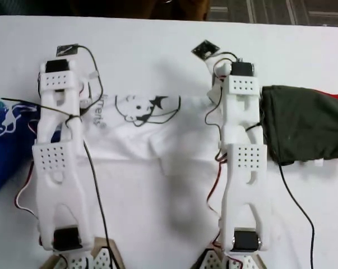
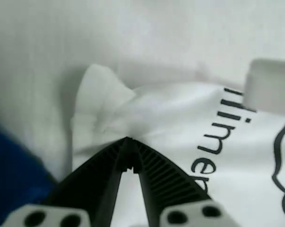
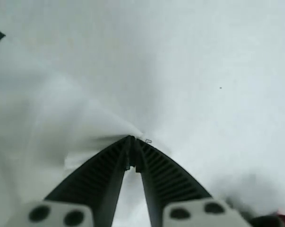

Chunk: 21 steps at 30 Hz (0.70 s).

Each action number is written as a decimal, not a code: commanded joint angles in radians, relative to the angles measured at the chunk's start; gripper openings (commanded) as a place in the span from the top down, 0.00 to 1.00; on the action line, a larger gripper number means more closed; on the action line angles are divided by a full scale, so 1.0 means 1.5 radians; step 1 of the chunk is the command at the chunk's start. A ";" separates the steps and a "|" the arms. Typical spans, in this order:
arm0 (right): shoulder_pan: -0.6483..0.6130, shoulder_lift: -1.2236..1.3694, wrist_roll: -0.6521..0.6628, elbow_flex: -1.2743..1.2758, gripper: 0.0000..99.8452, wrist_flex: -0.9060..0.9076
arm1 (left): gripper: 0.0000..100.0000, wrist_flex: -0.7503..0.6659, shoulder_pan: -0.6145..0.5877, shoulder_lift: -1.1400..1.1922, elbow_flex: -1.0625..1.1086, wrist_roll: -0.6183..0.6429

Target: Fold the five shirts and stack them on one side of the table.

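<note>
Left gripper (image 2: pixel 128 143) closed on a bunched edge of the white fabric shirt with black drawing (image 1: pixel 136 141) at table centre, right gripper (image 3: pixel 132 141) pinching its opposite edge, blue printed shirt (image 1: pixel 6 143) at 9 o'clock, dark green shirt (image 1: pixel 303 126) at 3 o'clock.

The table (image 1: pixel 157 39) is viewed from directly overhead by the high camera, the arms' bases (image 1: pixel 65 241) lying at the view's lower edge. The left gripper (image 2: pixel 128 142) and right gripper (image 3: pixel 132 142) are each viewed from just behind, very close to the white shirt (image 1: pixel 135 140), whose lettering (image 2: pixel 218 137) is shared with the high view.
</note>
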 commanded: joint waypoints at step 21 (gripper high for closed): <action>0.029 -0.164 0.018 -0.144 0.98 0.197 | 0.97 -0.018 -0.004 0.001 -0.008 -0.001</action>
